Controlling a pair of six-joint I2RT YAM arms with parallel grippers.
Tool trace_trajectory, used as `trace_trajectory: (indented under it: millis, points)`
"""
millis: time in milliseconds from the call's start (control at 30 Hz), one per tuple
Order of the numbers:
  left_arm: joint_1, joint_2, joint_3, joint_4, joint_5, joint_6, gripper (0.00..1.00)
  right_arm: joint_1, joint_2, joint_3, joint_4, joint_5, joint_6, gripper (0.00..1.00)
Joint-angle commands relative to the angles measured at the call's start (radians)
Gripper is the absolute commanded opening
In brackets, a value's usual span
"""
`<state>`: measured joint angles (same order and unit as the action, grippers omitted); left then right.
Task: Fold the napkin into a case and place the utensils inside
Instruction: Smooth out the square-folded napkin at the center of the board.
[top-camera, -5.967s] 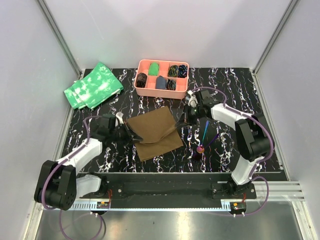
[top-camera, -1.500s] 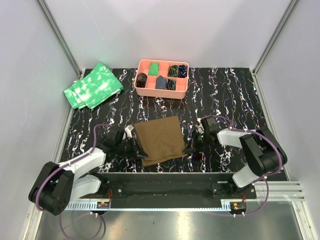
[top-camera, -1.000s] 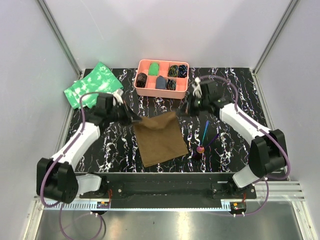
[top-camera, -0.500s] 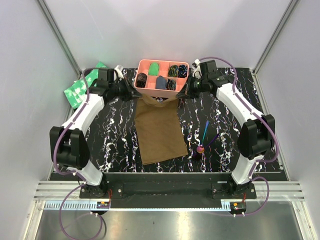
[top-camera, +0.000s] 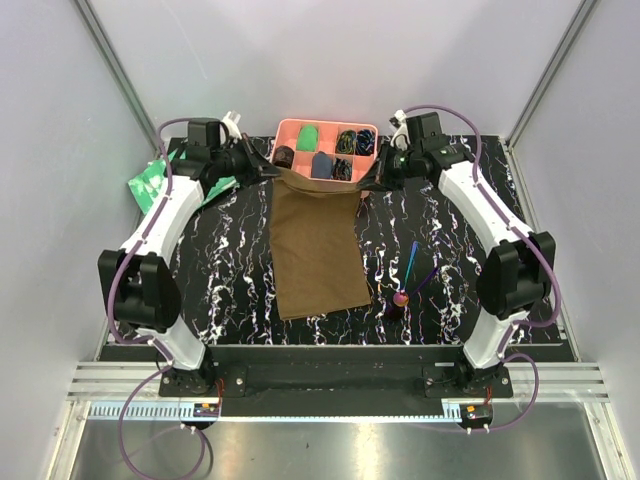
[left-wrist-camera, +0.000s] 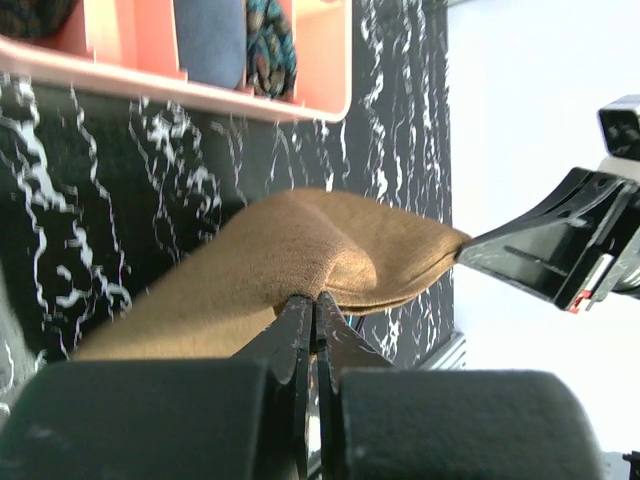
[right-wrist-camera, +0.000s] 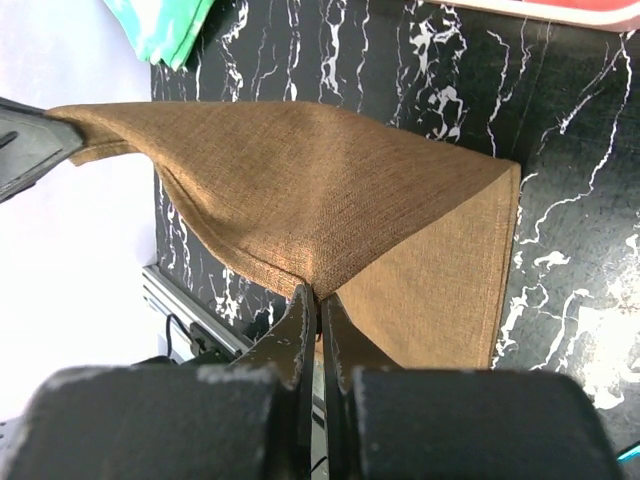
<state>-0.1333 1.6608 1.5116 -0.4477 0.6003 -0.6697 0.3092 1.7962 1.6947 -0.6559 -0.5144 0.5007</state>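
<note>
At the tabletop's (top-camera: 215, 275) far edge, left gripper (top-camera: 266, 170) and right gripper (top-camera: 371, 182) each clamp a raised napkin (top-camera: 315, 245) corner; folding looks unfinished, utensils (top-camera: 413, 262) lie uncased.

Plain brown napkin (top-camera: 318, 250), pink tray (top-camera: 325, 123), black white-veined table (top-camera: 230, 262), seemingly purple-blue utensils (top-camera: 413, 262)

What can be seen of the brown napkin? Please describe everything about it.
The napkin is a plain brown, finely woven cloth with no pattern. From above it looks like a long rectangle. Its near part lies flat on the black marbled table. Its far edge is raised, pinched at one corner by the shut left hand and at the other by the shut right hand, and it sags a little between them. That edge hangs just in front of the pink tray; whether they touch is unclear.
</note>
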Motion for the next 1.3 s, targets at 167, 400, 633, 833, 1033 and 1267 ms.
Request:
trace_trajectory:
  millis: [167, 400, 633, 833, 1033, 1267]
  points:
    - [-0.032, -0.26, -0.312, 0.056, 0.043, -0.013, 0.0, -0.007, -0.172, -0.222, 0.007, -0.067, -0.033, 0.0]
    - [-0.11, -0.447, -0.576, 0.069, -0.026, -0.034, 0.0, -0.002, -0.314, -0.49, 0.064, -0.087, -0.021, 0.0]
    - [-0.206, -0.532, -0.859, 0.174, -0.059, -0.122, 0.0, 0.01, -0.354, -0.73, 0.166, -0.105, 0.016, 0.0]
    - [-0.235, -0.55, -0.945, 0.204, -0.089, -0.133, 0.0, 0.034, -0.336, -0.817, 0.226, -0.111, 0.032, 0.0]
    - [-0.242, -0.546, -1.008, 0.205, -0.103, -0.122, 0.0, 0.053, -0.307, -0.892, 0.292, -0.116, 0.048, 0.0]
    - [-0.249, -0.535, -1.056, 0.205, -0.138, -0.105, 0.0, 0.064, -0.285, -0.932, 0.338, -0.108, 0.058, 0.0]
